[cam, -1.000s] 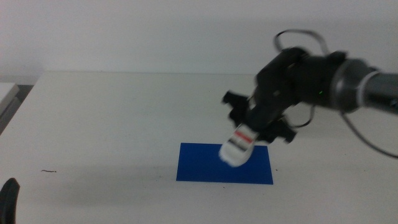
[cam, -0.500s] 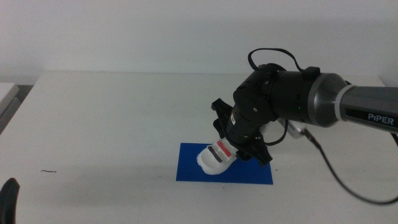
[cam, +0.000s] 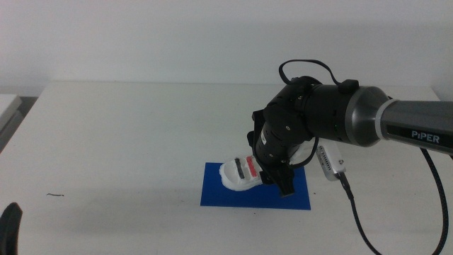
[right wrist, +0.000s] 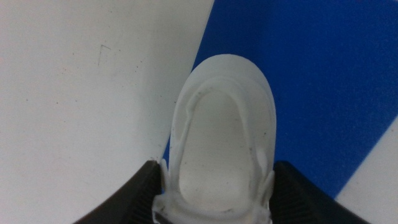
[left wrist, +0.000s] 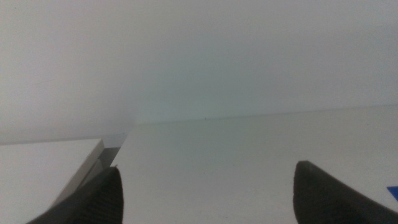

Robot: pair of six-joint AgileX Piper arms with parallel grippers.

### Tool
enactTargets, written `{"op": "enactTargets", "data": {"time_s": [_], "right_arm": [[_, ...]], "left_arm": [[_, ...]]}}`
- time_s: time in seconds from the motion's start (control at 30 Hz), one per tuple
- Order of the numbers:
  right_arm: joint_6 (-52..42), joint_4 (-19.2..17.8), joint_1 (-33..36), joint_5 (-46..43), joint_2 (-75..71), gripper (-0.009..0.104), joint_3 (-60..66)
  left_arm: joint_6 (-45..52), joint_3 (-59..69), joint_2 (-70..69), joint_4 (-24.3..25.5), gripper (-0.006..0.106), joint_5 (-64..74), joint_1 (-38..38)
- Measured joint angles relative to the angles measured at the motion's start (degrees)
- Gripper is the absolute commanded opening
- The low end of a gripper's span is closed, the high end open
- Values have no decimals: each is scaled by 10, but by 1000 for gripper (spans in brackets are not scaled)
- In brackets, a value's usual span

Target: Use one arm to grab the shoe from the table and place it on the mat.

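Right gripper [cam: 272,175] is clamped on the shoe [cam: 241,174], jaws pressing both sides; the shoe sits low over the mat [cam: 221,195], toe towards the table's left edge, and you cannot tell if the sole touches. Lower until it rests flat, keep the toe inside the mat's left border, then open and lift straight up. Left gripper [cam: 10,225] waits near the front left corner, jaws spread, holding nothing. The table [cam: 127,134] is plain white with a small dark scratch [cam: 56,195] front-left; pale wall behind.
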Motion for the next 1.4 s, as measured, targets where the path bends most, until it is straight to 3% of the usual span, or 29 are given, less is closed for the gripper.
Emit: {"op": "enactTargets", "data": {"time_s": [0.4,0.67,0.77,0.97,1.07,1.17,1.4], "right_arm": [[0,70,-16,18,15,24,-1],[0,87,-19,18,23,25,-6],[0,97,-23,15,23,33,-6],[0,124,-27,9,29,66,-5],[-14,132,-27,9,17,72,-4],[-105,132,-27,4,-31,72,-4],[-572,89,-27,-12,-190,72,-4]], "left_arm": [[0,0,0,0,94,0,0],[0,0,0,0,94,0,0],[0,0,0,0,94,0,0],[0,0,0,0,94,0,0],[0,0,0,0,94,0,0],[0,0,0,0,94,0,0],[0,0,0,0,94,0,0]]}}
